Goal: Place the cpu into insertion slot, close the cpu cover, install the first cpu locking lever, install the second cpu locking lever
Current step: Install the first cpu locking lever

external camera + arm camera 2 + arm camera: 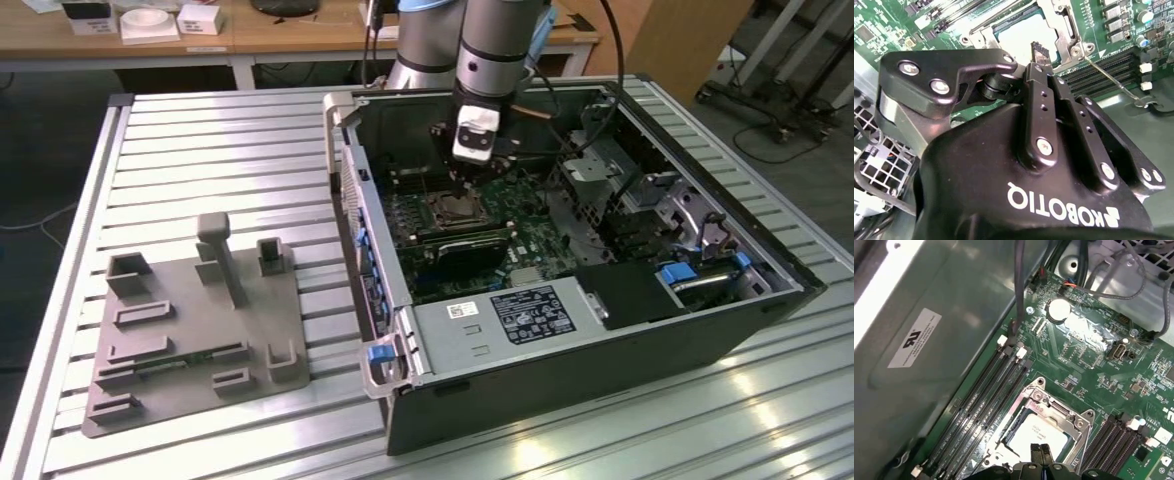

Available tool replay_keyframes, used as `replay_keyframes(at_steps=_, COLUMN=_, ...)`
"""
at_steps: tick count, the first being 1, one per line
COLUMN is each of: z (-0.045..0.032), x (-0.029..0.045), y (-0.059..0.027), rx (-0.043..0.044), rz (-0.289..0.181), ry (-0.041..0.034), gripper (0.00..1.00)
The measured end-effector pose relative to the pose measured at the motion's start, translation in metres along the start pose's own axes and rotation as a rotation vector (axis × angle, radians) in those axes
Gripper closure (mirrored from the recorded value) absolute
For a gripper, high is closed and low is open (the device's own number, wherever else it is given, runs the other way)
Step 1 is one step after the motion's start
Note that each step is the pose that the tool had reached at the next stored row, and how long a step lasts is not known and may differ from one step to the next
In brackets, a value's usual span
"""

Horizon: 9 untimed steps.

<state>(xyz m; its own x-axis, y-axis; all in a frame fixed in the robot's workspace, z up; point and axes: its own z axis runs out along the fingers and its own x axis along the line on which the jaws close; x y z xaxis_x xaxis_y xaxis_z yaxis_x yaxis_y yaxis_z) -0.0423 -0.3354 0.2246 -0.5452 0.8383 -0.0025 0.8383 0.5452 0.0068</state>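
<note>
Fingers point(1037, 454): clenched together, empty, just above the cpu point(1036, 436).
Cpu: framed by the lowered cpu cover point(1077, 424).

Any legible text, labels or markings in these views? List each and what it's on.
gripper housing: large white maker's wordmark, upside down in the second wrist view; a brand name, not quoted.
white label on the case wall: a logo mark and fine print, too small to read.
black label and white sticker beside it: too small to read.
motherboard silkscreen: too small to read.
cpu face: faint print, unreadable.
</note>
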Motion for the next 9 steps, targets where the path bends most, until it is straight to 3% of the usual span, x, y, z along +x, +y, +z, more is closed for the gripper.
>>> replay_keyframes(at_steps=9, z=-0.0124, x=0.0000, y=0.0001, rx=-0.0098, rz=-0.006, ry=-0.0015, gripper=0.90)
